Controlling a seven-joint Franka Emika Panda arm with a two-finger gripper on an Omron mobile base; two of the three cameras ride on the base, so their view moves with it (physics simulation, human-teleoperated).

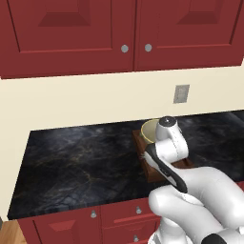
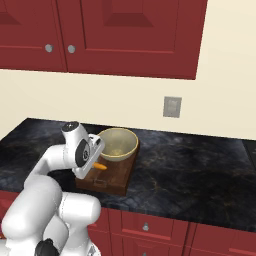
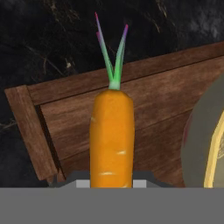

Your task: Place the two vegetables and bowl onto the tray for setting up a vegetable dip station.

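The hand view shows the pincer (image 3: 112, 183) closed on a slim orange carrot (image 3: 112, 138), green stem outward, above the dark brown slatted wooden tray (image 3: 148, 98). The right base view shows the cream-beige round bowl (image 2: 118, 143) sitting in that tray on the black marbled counter (image 2: 190, 165).

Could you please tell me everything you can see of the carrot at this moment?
The carrot is a slim, smooth orange root with a few pale flecks and a thin forked green stem tipped purple. In the hand view it rises from between the gripper's fingertips, which look shut on it, stem pointing away from the hand, above the slatted wooden tray. The bowl sits beside it. In the right base view its orange end peeks out by the hand.
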